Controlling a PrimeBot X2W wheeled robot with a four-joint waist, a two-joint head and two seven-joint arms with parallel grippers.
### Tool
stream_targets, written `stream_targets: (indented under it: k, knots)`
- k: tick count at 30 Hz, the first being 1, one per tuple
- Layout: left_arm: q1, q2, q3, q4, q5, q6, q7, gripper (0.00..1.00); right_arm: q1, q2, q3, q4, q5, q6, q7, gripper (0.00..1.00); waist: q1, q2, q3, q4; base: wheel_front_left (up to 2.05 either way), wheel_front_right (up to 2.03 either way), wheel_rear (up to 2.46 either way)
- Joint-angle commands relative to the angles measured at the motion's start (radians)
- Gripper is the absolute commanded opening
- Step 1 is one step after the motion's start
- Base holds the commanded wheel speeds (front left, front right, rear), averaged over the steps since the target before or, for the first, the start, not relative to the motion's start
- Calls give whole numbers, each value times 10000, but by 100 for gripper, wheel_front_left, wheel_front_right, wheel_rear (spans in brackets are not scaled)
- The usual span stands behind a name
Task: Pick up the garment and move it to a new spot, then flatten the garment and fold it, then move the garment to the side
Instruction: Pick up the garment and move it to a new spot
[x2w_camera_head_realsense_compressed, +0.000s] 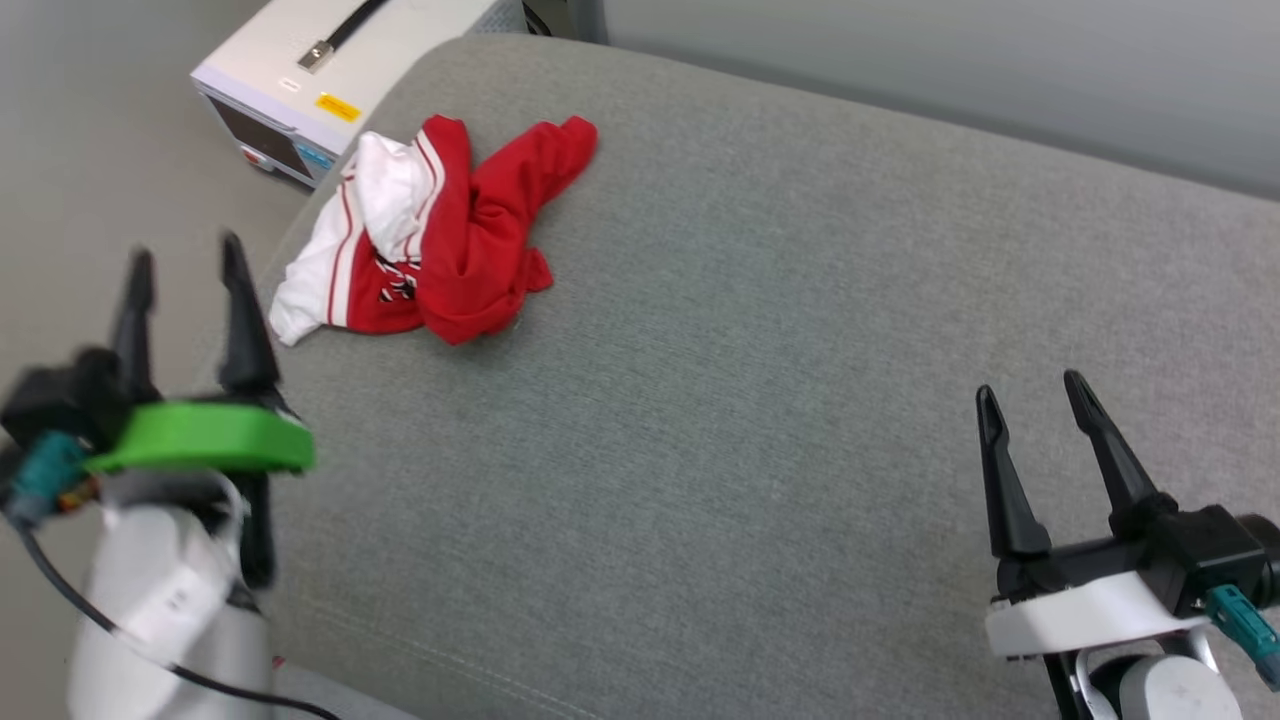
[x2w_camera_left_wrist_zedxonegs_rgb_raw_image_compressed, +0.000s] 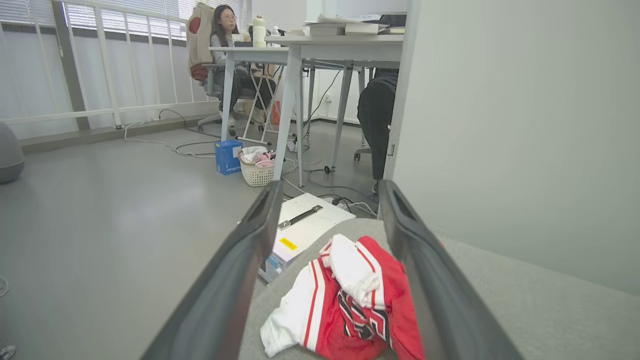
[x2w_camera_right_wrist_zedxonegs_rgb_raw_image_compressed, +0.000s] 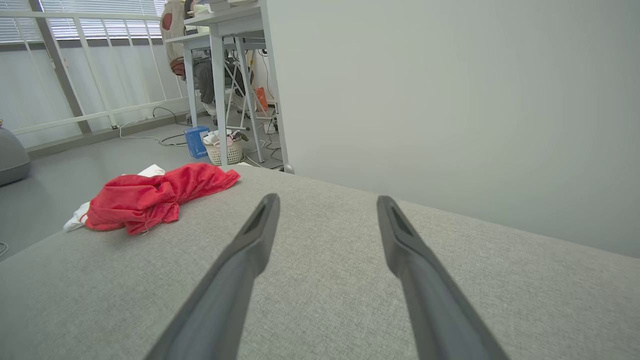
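1. While both arms reach forward over the grey cushion (x2w_camera_head_realsense_compressed: 720, 420), the left gripper (x2w_camera_head_realsense_compressed: 186, 250) and right gripper (x2w_camera_head_realsense_compressed: 1030, 386) hold their fingers spread and empty.
2. A crumpled red-and-white shirt (x2w_camera_head_realsense_compressed: 450, 235) lies just ahead of the left gripper, near the cushion's edge. Bare fabric stretches ahead of the right gripper.
3. Beyond the shirt sits a white box (x2w_camera_head_realsense_compressed: 290, 90), seemingly on the floor. A pale wall (x2w_camera_head_realsense_compressed: 950, 60) stands past the right gripper.

Bright even light (window (x2w_camera_left_wrist_zedxonegs_rgb_raw_image_compressed: 30, 12) in bg), soft shadows; left gripper (x2w_camera_head_realsense_compressed: 185, 250) blurred; wrist-view edges warped.
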Motion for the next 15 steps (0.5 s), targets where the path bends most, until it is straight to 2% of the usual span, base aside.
stream_targets:
  k: [1,5,8,12,15]
  knots:
    - [-574,292,122,161,17,-102,-59,100,-279,-16,21,-102,-122,-7,-46,100,0,0,584,-524,0,0,0]
    - [-1842,1171,331,698,-254,-201,-59,100,-680,-16,39,-276,-235,-7,-46,100,0,0,1200,-965,0,0,0]
    - [-2668,1884,2,1087,-646,-217,-59,100,-885,-32,58,-412,-274,-7,-46,100,0,0,1579,-1195,0,0,0]
    - [-3610,3183,-1235,1853,-1496,-221,-24,100,-1078,-69,153,-554,-297,-7,-46,100,0,0,1970,-1431,0,0,0]
    - [-4241,3845,-2147,2334,-2294,-222,422,100,-1203,-100,190,-601,-288,-7,-46,100,0,0,2174,-1543,0,0,0]
